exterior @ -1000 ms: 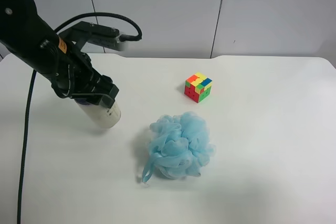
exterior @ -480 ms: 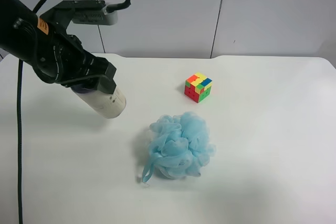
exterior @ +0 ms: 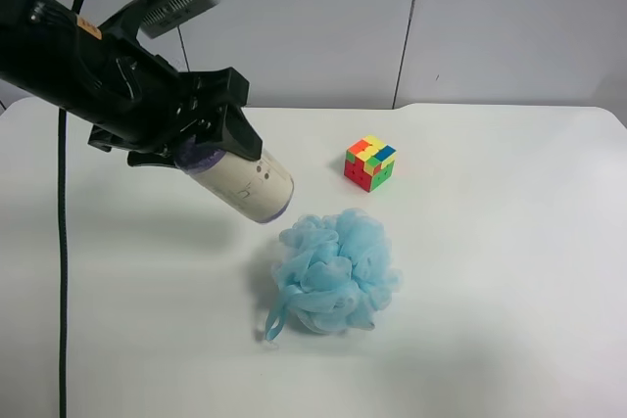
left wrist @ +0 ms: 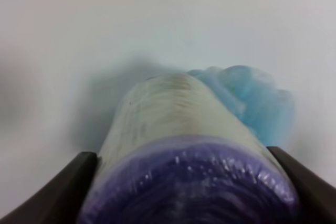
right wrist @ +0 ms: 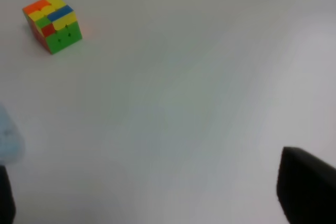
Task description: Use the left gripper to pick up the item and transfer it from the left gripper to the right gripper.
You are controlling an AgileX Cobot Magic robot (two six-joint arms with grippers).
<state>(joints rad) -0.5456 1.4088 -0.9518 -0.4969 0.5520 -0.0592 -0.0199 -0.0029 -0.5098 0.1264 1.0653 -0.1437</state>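
The item (exterior: 250, 183), a cream-white cylinder with purple ends, is held clear of the white table (exterior: 509, 242), tilted, with its free end pointing towards the blue pouf. My left gripper (exterior: 201, 139), on the all-black arm with the grey camera box, is shut on the item's upper purple end. In the left wrist view the item (left wrist: 184, 145) fills the space between the left gripper's (left wrist: 186, 182) fingers. My right gripper (right wrist: 157, 203) shows only as two dark fingertips (right wrist: 304, 192) far apart, open and empty above bare table. It is out of the exterior high view.
A blue mesh bath pouf (exterior: 333, 271) lies on the table just below and beyond the item's free end; it also shows in the left wrist view (left wrist: 257, 98). A multicoloured puzzle cube (exterior: 370, 162) sits behind it, and shows in the right wrist view (right wrist: 52, 22).
My left arm has lifted the item off the table and carried it rightward towards the pouf. The item has tilted closer to level. The pouf and the cube have not moved.
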